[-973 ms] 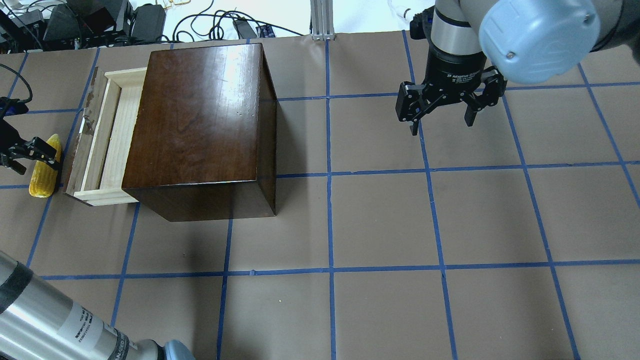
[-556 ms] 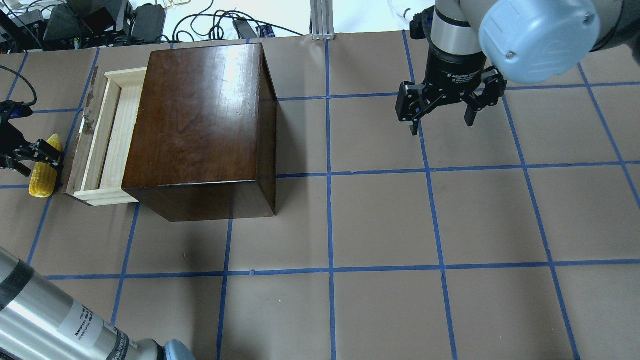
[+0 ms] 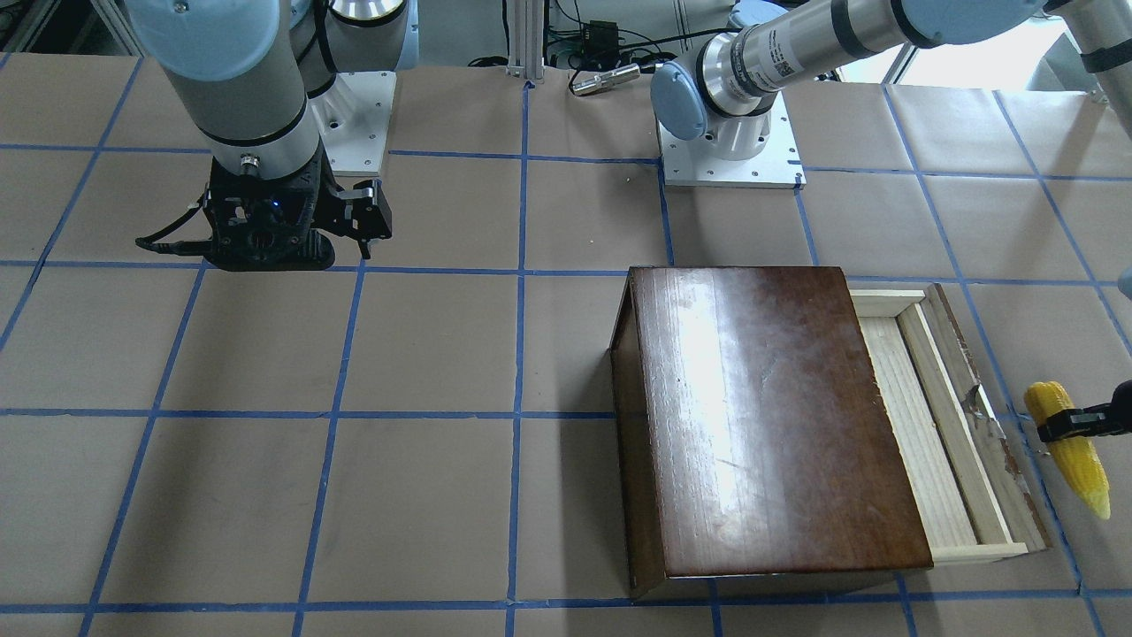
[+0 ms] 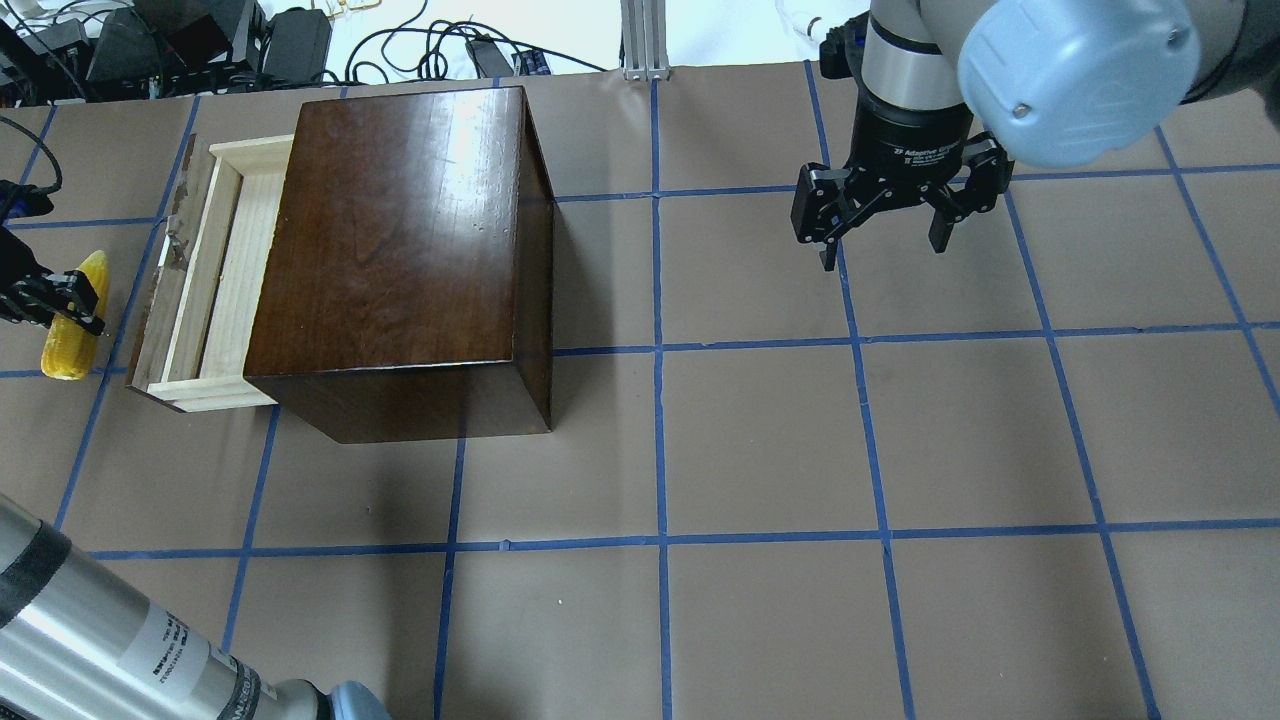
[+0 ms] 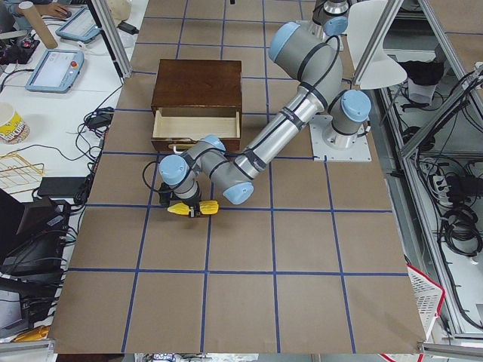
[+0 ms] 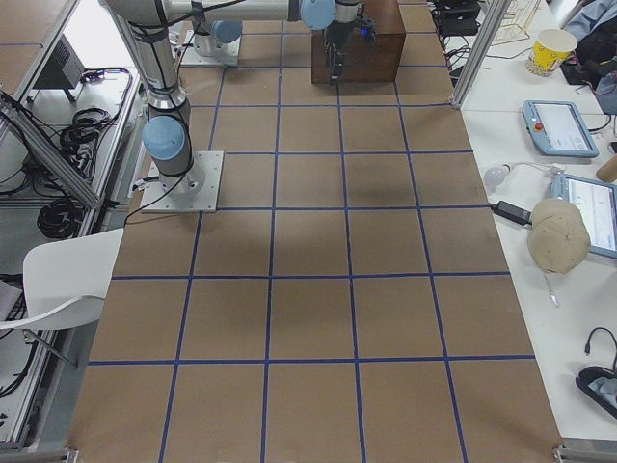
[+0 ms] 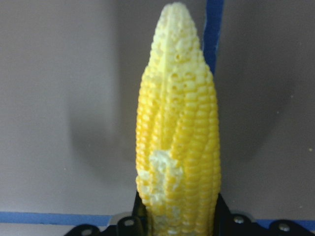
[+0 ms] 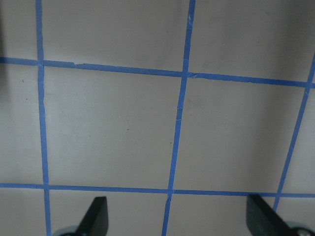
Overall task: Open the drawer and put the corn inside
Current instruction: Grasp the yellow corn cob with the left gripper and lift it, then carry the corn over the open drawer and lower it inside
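**Corn poised at the open drawer.** The left jaws clench the corn [image 4: 60,352] round its middle. They hold it, apparently raised off the desk [image 4: 760,450], just left of the drawer [image 4: 243,270]. The drawer stands pulled out from the left side of the box [image 4: 400,230].

The cob lies roughly parallel with the drawer's long, narrow tray, seemingly so it can go in without catching the rim. It is yellow, bumpy with kernel rows, and tapers to a pale tip.

The tray is pale raw wood behind a worn brown front with a small metal pull [image 4: 175,240]. The box is glossy dark brown.

At the far right, the right jaws hang spread and empty over brown paper gridded with blue tape [image 4: 660,440]. They are likely parked clear of the work.
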Available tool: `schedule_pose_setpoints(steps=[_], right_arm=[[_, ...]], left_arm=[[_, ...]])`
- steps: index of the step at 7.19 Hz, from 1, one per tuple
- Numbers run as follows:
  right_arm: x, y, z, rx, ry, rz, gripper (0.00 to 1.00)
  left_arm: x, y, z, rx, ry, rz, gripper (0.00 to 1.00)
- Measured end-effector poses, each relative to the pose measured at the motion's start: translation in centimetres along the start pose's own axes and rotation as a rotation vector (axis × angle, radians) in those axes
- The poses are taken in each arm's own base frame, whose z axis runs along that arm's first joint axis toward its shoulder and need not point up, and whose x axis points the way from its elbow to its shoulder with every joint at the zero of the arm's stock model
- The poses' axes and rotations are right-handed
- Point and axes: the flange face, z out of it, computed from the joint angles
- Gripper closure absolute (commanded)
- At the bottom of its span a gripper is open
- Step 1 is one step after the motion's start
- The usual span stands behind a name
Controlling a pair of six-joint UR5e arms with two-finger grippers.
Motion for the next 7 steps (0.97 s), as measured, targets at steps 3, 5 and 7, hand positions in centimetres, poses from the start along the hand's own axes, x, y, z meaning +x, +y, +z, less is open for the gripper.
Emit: schedule_pose_setpoints(steps=[3,5,7], right_arm=[[0.0,0.0,0.0,0.0,0.0,0.0,0.0],[0.0,0.0,0.0,0.0,0.001,0.0,0.0],[0.0,0.0,0.0,0.0,0.0,0.0,0.0]], left_arm=[[3.3,-0.2,-8.5,0.057,-0.003,0.051,1.0],[8.0,0.5,-16.4,0.067,0.013,0.093,1.0],[12.9,1.2,-20.9,0.065,0.021,0.093,1.0]])
